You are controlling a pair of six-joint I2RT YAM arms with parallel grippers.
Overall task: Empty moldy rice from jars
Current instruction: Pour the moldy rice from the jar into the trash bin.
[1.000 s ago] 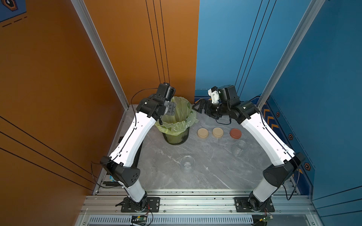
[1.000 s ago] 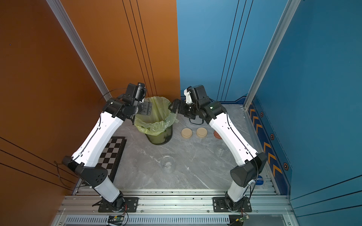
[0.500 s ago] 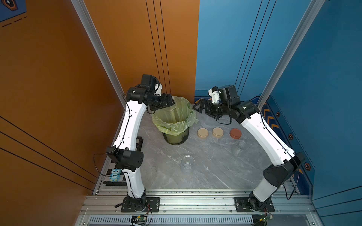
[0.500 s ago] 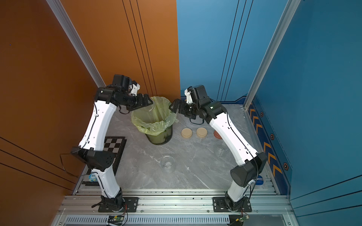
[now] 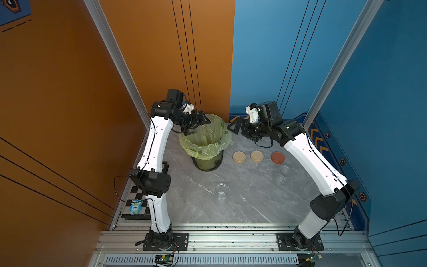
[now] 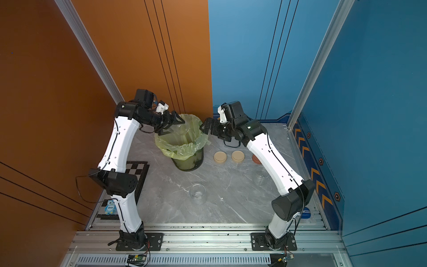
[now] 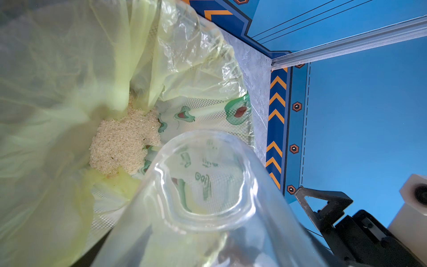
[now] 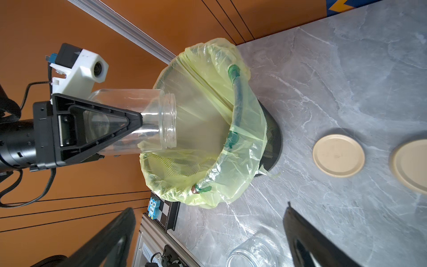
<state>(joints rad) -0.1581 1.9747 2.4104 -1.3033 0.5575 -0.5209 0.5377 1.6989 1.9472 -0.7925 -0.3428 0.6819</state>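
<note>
my left gripper (image 5: 199,126) is pinching a clear jar (image 8: 157,111) by its body. the jar is tipped almost onto its side, with its mouth over the rim of the bin (image 5: 208,163), and it looks empty. the moldy rice (image 7: 122,143) sits in a heap at the bottom of the bin's green bag (image 5: 205,148). my right gripper (image 5: 236,126) hangs just beside the bin, fingers spread wide, holding nothing. a second jar (image 5: 221,193) and a third jar (image 5: 282,174) stand open on the table (image 5: 242,208), on the arm-base side of the bin. two beige lids (image 5: 239,157) and a reddish-brown lid (image 5: 277,157) lie in a row beside the bin on my right arm's side.
</note>
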